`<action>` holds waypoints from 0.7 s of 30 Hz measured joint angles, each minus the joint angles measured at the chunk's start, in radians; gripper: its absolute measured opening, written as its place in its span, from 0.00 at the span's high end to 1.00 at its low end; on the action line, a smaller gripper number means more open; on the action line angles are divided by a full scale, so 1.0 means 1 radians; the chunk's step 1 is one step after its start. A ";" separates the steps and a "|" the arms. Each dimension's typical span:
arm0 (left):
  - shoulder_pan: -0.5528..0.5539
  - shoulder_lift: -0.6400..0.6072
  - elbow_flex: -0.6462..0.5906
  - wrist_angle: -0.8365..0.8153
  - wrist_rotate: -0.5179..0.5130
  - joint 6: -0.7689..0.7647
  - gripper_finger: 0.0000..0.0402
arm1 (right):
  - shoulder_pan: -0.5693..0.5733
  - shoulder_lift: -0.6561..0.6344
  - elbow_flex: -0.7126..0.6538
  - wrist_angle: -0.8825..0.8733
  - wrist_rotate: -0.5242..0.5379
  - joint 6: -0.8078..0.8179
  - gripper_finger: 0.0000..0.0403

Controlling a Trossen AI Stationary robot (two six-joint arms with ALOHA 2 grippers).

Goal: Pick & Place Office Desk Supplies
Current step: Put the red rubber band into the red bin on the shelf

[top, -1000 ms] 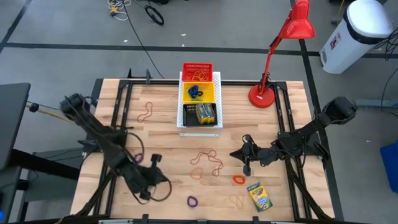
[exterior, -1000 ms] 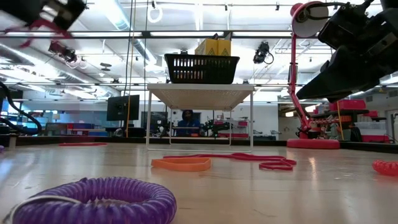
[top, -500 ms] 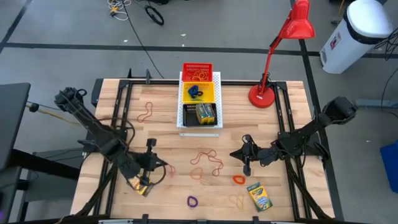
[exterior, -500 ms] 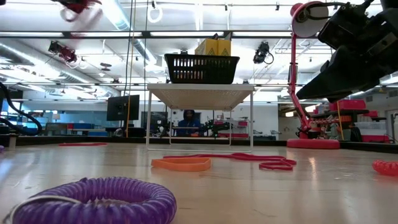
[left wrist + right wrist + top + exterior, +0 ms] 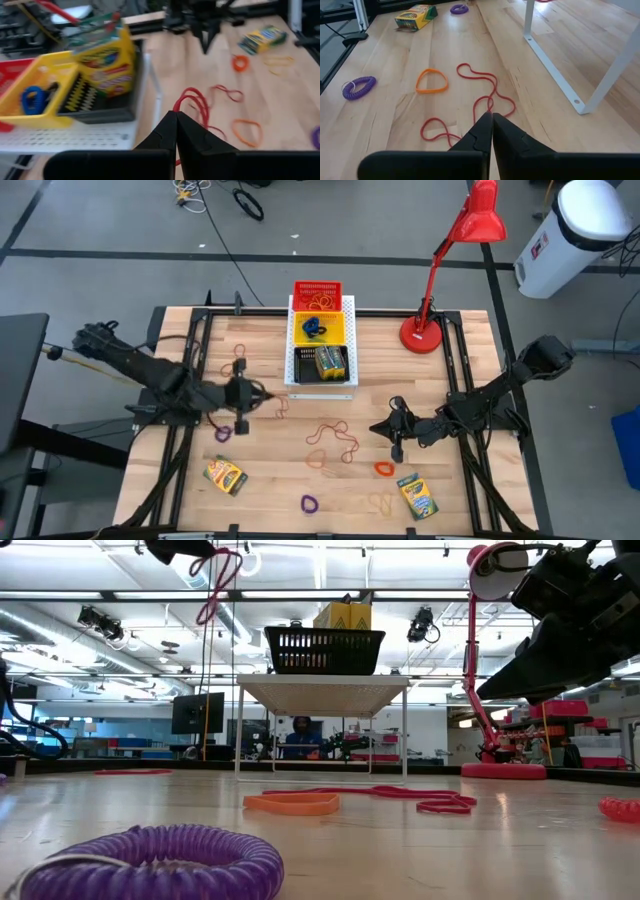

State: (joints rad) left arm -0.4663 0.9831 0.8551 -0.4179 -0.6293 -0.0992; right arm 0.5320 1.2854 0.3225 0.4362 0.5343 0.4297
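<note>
Because a thin reddish-brown rubber band (image 5: 196,102) hangs pinched between the closed fingers of the left gripper (image 5: 262,395), it dangles clear of the table (image 5: 460,485) rather than lying flat; in the low view the loop (image 5: 215,585) swings high above the wood, which suggests it is being carried toward the bins; the gripper sits just left of the white perforated board (image 5: 348,308), whose red bin (image 5: 316,288) already holds similar bands, so that is likely its destination; the yellow bin (image 5: 334,329) holds a blue loop (image 5: 312,330), and the black tray (image 5: 102,114) holds crayon boxes (image 5: 330,363), sorted by kind. Other supplies lie loose: more red bands (image 5: 333,438), an orange loop (image 5: 384,469), a purple loop (image 5: 309,503), and a crayon box (image 5: 225,476) near the front left and another (image 5: 418,496) front right. The right gripper (image 5: 392,430) waits, fingers together and empty, over the right-centre of the table, near the red desk lamp (image 5: 440,275).
</note>
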 joint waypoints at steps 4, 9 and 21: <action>0.073 -0.026 0.001 0.003 -0.003 0.015 0.98 | 0.000 0.000 0.000 0.000 0.000 0.000 0.94; 0.178 -0.028 0.062 -0.009 -0.007 0.065 0.98 | 0.000 0.000 0.000 0.000 0.000 0.000 0.94; 0.512 0.081 0.338 -0.039 0.076 0.207 0.98 | 0.000 0.000 0.000 0.000 0.001 0.000 0.94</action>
State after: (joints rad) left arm 0.0456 1.0644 1.1932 -0.4572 -0.5532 0.1078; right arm 0.5316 1.2856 0.3225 0.4366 0.5357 0.4297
